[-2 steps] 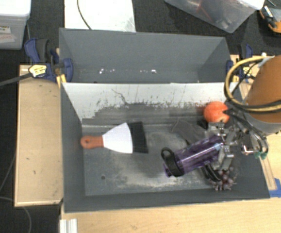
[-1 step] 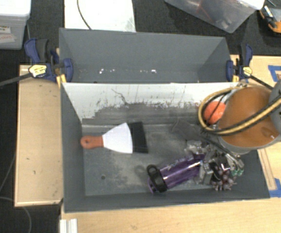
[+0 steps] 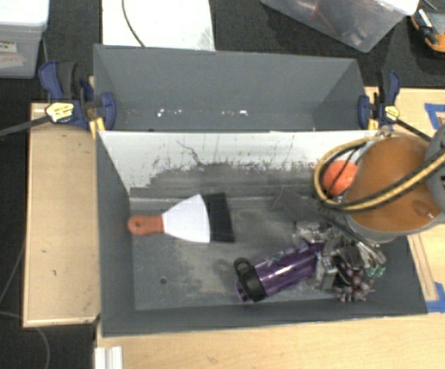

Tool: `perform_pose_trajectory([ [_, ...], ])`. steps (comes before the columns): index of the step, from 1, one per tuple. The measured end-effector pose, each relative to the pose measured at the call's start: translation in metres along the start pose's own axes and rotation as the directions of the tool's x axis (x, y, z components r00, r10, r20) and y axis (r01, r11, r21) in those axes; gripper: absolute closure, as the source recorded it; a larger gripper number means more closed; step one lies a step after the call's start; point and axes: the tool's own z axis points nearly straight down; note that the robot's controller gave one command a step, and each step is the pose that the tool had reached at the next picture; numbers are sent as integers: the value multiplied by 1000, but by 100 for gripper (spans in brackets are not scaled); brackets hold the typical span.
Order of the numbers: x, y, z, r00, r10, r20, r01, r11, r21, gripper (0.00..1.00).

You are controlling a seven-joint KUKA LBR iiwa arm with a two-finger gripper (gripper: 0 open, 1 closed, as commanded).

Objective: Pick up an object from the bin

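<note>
Gripper (image 3: 343,271) at a purple tube (image 3: 280,271), 5 o'clock in the bin (image 3: 114,229).
A scraper (image 3: 184,220) with a white blade and orange handle lies at 9 o'clock on the floor. The blade's 3 o'clock end is black, and the scraper is well apart from the gripper. The tube is glossy purple and lies tilted, with a black cap at its 8 o'clock end. Its other end meets the gripper; whether that is open or closed, I cannot tell. One tube, one scraper.
</note>
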Motion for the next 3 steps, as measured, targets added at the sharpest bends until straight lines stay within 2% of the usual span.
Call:
perform_pose_trajectory([
  [1, 0, 0, 0, 1000, 0, 0, 0, 1000, 0, 100],
  [2, -2, -6, -59, 1000, -8, 5, 8, 1000, 1, 100],
  [3, -12, 4, -101, 1000, -11, -4, 11, 1000, -2, 100],
])
